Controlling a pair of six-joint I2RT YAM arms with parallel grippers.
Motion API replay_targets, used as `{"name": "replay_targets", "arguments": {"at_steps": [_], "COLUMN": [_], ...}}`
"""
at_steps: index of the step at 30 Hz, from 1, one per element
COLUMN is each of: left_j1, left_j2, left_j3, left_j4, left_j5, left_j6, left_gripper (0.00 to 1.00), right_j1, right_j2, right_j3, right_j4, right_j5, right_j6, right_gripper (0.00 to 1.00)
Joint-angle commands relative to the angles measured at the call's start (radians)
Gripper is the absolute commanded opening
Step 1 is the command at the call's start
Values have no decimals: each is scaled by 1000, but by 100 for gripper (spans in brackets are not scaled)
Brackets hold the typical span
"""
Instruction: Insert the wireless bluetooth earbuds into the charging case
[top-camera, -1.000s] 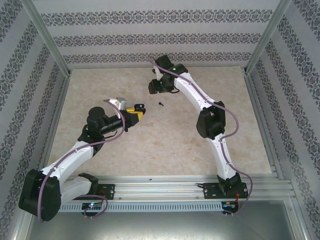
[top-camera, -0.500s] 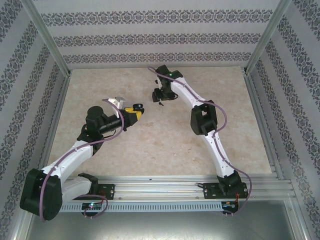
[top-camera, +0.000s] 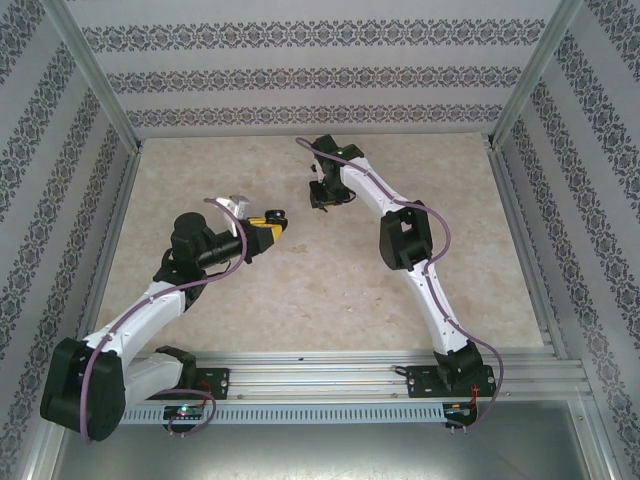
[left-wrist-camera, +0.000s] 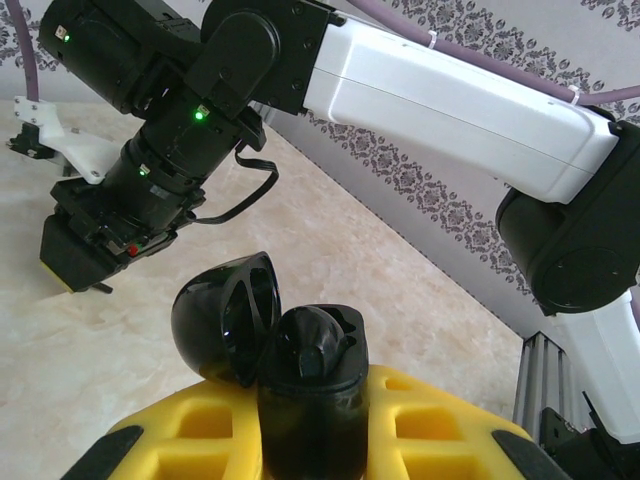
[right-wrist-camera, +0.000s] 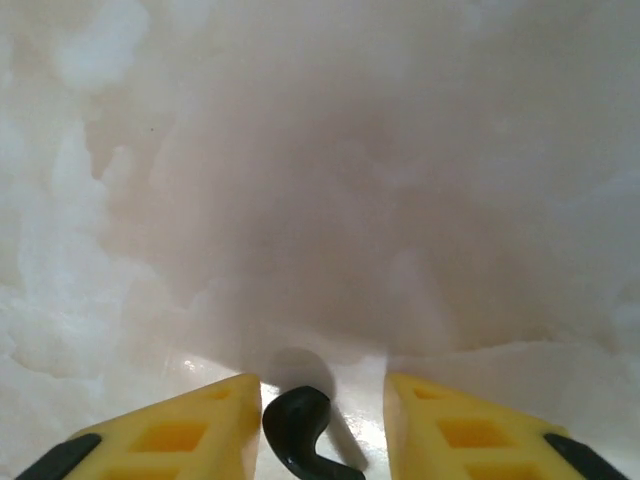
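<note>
tiny black short-stemmed earbud lies between yellow fingers, not yet pinched

the earbud rests on the pale marbled tabletop, in the far half near the middle, directly under the right gripper. in the right wrist view the two yellow fingers stand apart on either side of it. the finger on the left of that picture is touching or just beside the bud. the other is clear of it, with bare table between. so the jaws are open around the earbud and have no hold on it.

the left gripper is closed on the glossy black charging case. it holds the case upright with the rounded lid hinged open, near the right gripper and to its left. whether the other earbud is already seated inside cannot be told, since the interior is black on black.

as a judgement, the earbud looks very light, rigid and smooth. it is likely to skid or flick sideways if one finger reaches it first, which is how the fingers stand now. the rounded bud offers little flat surface. the safer hold is probably across the thicker bud end, low near the table, leaving the stem free to lead into the case's socket. a gentle squeeze should do; too hard and it may squirt out. the case, also slick, seems firmly held across its body.
</note>
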Motion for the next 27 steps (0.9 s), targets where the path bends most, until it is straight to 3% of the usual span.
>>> {"name": "replay_targets", "arguments": {"at_steps": [1,15,27], "left_j1": [13,13,15], "left_j2": [-33,-97,-138], "left_j3": [-10,-18,-15], "left_j4": [-5,-38,-71], "left_j5": [26,33,42], "left_j6": [-11,-21,-12], "left_gripper": [0,0,0], "right_j1": [4,18,26], "right_j2": [11,-143,-531], "right_j3": [12,-214,-924], "right_j4": [-62,-60,212], "right_j5": [-18,-26,-124], "right_j6": [7,24,266], "right_gripper": [29,21,24]}}
